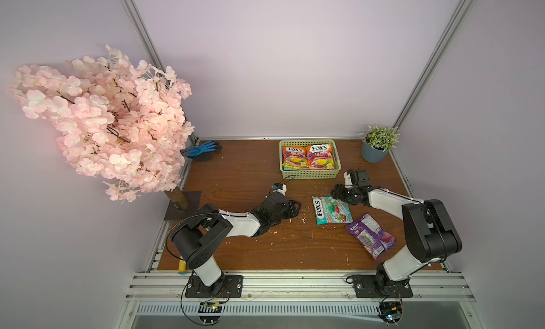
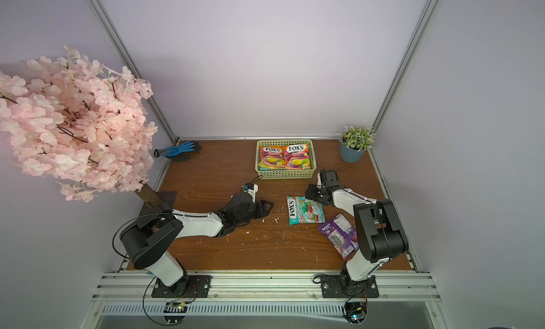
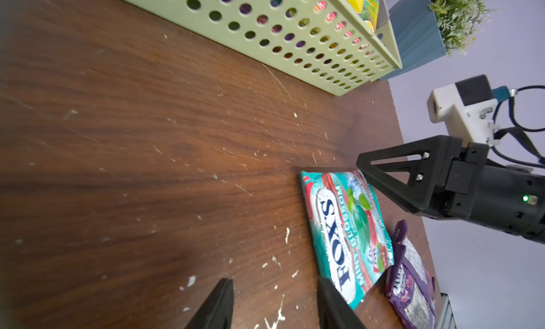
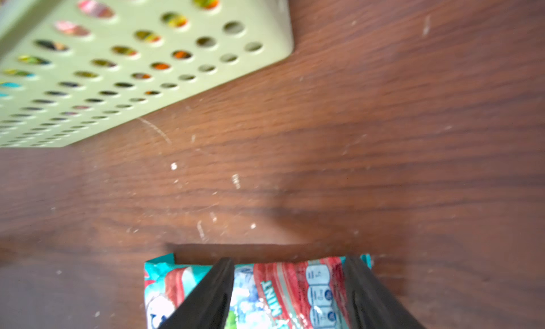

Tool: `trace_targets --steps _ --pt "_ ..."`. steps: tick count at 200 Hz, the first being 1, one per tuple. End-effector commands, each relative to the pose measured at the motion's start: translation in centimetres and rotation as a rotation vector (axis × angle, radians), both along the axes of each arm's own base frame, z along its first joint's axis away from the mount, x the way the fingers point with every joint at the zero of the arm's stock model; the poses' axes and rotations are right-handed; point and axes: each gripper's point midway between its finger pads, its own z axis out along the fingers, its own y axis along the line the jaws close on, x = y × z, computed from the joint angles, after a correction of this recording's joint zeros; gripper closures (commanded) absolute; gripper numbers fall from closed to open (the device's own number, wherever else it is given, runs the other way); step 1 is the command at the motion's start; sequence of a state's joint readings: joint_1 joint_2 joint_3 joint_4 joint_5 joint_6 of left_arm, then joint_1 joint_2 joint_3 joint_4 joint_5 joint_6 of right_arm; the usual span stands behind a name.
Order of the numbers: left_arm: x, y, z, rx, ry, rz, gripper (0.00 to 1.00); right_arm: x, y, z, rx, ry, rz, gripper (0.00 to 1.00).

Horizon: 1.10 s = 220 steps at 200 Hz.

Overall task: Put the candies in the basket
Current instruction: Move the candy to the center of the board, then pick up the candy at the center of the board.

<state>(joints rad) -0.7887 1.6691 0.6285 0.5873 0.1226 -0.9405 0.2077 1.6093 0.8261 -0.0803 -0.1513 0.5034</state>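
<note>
Top views both show the basket (image 1: pixel 309 174) at the back of the worktop (image 1: pixel 236 177) with candies inside: two orange bags (image 1: pixel 293 155) lie side by side on top, and the edges of more bags peek out beneath them. By that, most of the job looks done. Two candies remain outside: a teal bag (image 1: pixel 331 210) flat on the worktop near the basket, and a purple bag (image 1: pixel 370 235) just beside it. The right hand (image 4: pixel 289 259) has its fingers spread astride the teal bag's end, not yet pinching it. The left hand (image 3: pixel 273 282), also spread and empty, hovers over bare worktop just beside that bag.
</note>
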Motion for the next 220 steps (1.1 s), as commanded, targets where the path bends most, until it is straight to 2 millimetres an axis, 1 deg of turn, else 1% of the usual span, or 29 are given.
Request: trace_targets --steps 1,13,22,33,52,67,100,115,136,157,186,211,220 --pt "-0.3 -2.0 0.5 -0.060 0.006 -0.036 0.51 -0.5 -1.5 1.8 -0.042 0.012 -0.048 0.31" --pt "-0.2 -2.6 0.3 -0.080 0.019 -0.044 0.53 -1.1 -2.2 1.8 -0.085 0.019 -0.050 0.30" --pt "-0.3 -3.1 0.2 -0.093 0.025 -0.053 0.53 -1.9 -2.9 1.3 -0.117 0.032 -0.060 0.30" --pt "-0.5 -3.9 0.1 -0.094 0.025 -0.067 0.54 -2.6 -3.3 0.7 -0.136 0.049 -0.055 0.31" --pt "-0.8 -5.3 -0.3 -0.091 0.026 -0.096 0.54 -3.7 -3.0 -0.1 -0.124 0.071 -0.033 0.33" --pt "-0.8 -6.0 -0.9 -0.098 0.045 -0.112 0.54 -4.6 -2.7 -0.7 -0.103 0.082 -0.019 0.34" --pt "-0.5 -6.6 -2.5 -0.064 0.052 -0.125 0.58 -5.6 -1.6 -1.2 -0.039 0.091 0.021 0.40" --pt "-0.5 -6.8 -3.0 -0.062 0.058 -0.128 0.58 -6.1 -0.8 -1.4 0.006 0.097 0.036 0.42" --pt "-0.5 -7.0 -2.6 -0.107 0.048 -0.131 0.63 -6.9 0.3 -1.8 0.052 0.107 0.053 0.44" --pt "-0.4 -7.1 -1.5 -0.157 0.021 -0.127 0.70 -7.3 0.6 -2.2 0.062 0.108 0.052 0.44" --pt "-0.1 -7.9 -0.6 -0.195 0.005 -0.141 0.70 -7.4 1.0 -2.1 0.082 0.106 0.059 0.45" --pt "-0.2 -8.1 -0.9 -0.204 0.012 -0.147 0.71 -7.4 0.9 -1.8 0.075 0.095 0.057 0.44" --pt "-0.2 -8.0 -1.1 -0.200 0.014 -0.143 0.73 -7.4 0.9 -1.9 0.074 0.096 0.059 0.44"
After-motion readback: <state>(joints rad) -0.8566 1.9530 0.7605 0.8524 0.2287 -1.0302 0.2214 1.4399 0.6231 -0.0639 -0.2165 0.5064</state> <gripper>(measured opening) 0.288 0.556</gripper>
